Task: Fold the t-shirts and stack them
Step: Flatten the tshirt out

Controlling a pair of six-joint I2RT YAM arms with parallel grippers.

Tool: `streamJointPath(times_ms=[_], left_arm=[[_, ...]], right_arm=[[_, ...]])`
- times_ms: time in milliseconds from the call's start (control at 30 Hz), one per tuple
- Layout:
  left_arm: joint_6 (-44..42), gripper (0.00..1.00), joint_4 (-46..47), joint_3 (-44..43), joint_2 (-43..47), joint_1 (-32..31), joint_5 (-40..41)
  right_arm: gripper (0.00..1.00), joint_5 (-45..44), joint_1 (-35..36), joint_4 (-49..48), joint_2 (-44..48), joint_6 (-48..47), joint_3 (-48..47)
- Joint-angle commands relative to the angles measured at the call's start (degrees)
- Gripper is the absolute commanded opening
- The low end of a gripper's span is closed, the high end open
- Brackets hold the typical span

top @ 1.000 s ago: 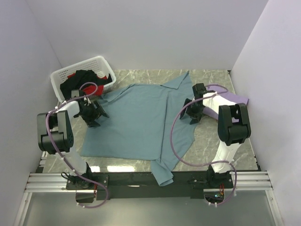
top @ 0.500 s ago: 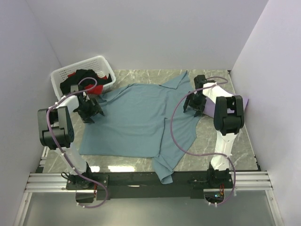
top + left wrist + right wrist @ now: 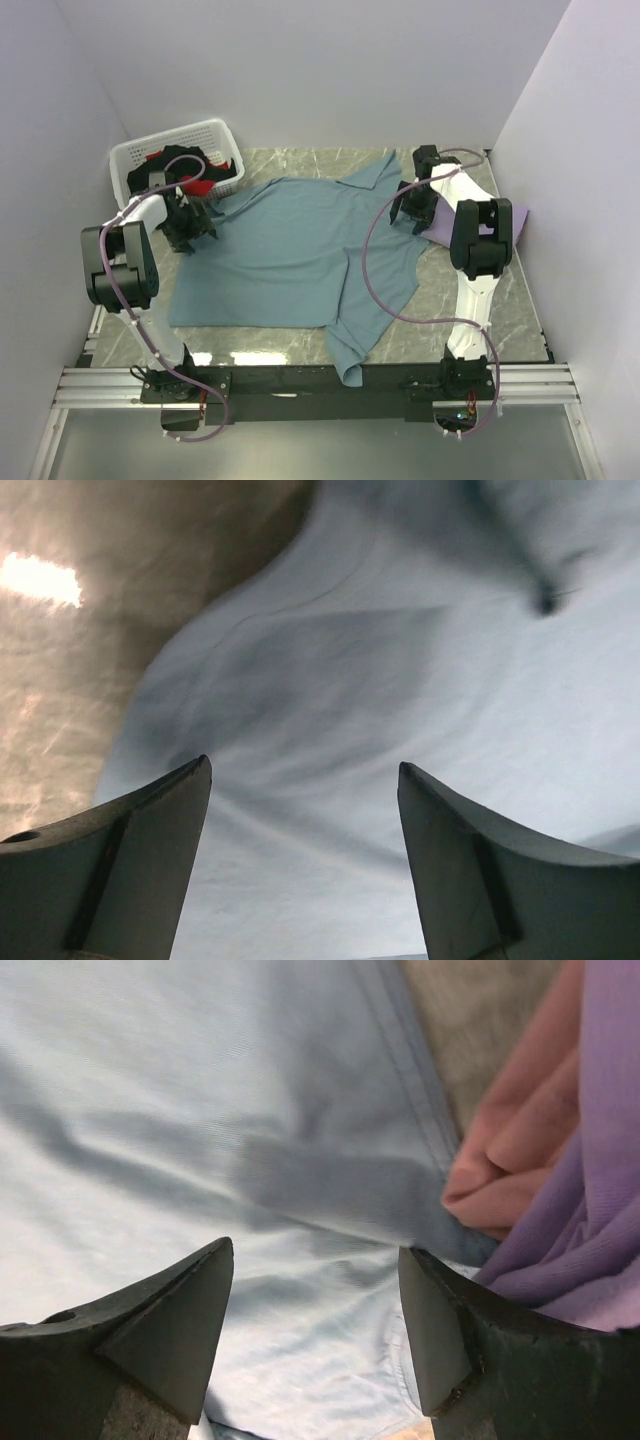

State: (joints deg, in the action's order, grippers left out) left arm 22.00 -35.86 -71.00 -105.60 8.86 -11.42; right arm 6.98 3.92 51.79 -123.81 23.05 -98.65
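Observation:
A large teal-blue t-shirt (image 3: 300, 250) lies spread on the marble table, one sleeve hanging over the near edge. My left gripper (image 3: 188, 222) is open just over the shirt's left edge; the left wrist view shows teal cloth (image 3: 330, 710) between the spread fingers. My right gripper (image 3: 410, 212) is open over the shirt's right upper edge; the right wrist view shows teal cloth (image 3: 230, 1110) between the fingers. A folded lavender-purple t-shirt (image 3: 500, 215) lies at the right, partly hidden by the right arm, with a pink cloth (image 3: 510, 1150) beside it. Black (image 3: 175, 170) and red (image 3: 200, 187) shirts lie in the basket.
A white slotted plastic basket (image 3: 165, 145) stands at the back left corner. White walls close in the table on three sides. A purple cable loops from the right arm over the shirt. Bare marble (image 3: 470, 300) shows at the right front.
Both grippers moved away from me toward the back of the table, the left toward the basket, the right toward the shirt's far right sleeve. The shirt's near edge shifted slightly.

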Motion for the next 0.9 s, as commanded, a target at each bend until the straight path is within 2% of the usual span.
streamJointPath(times_ms=[0, 167, 467, 700, 867], left_arm=[[1.29, 0.81, 1.32, -4.22, 2.41, -1.74, -3.08], [3.31, 0.81, 0.7, -4.24, 4.52, -4.99, -5.45], [4.02, 0.81, -0.09, 3.92, 11.73, -6.93, -4.32], [3.67, 0.82, -0.18, 12.19, 15.42, -6.84, -2.03], [3.58, 0.82, 1.14, 17.03, 14.55, -6.4, -0.36]], right_arm=[[0.74, 2.5, 0.03, -0.64, 3.3, -1.95, -3.74], [0.74, 3.91, 2.74, -0.29, 8.74, -1.78, -3.4], [0.73, 7.25, 10.48, -7.13, 19.73, 2.08, 16.01], [0.73, 11.12, 14.09, -15.04, 22.82, 6.22, 30.78], [0.73, 10.42, 14.09, -16.99, 21.25, 6.4, 33.96]])
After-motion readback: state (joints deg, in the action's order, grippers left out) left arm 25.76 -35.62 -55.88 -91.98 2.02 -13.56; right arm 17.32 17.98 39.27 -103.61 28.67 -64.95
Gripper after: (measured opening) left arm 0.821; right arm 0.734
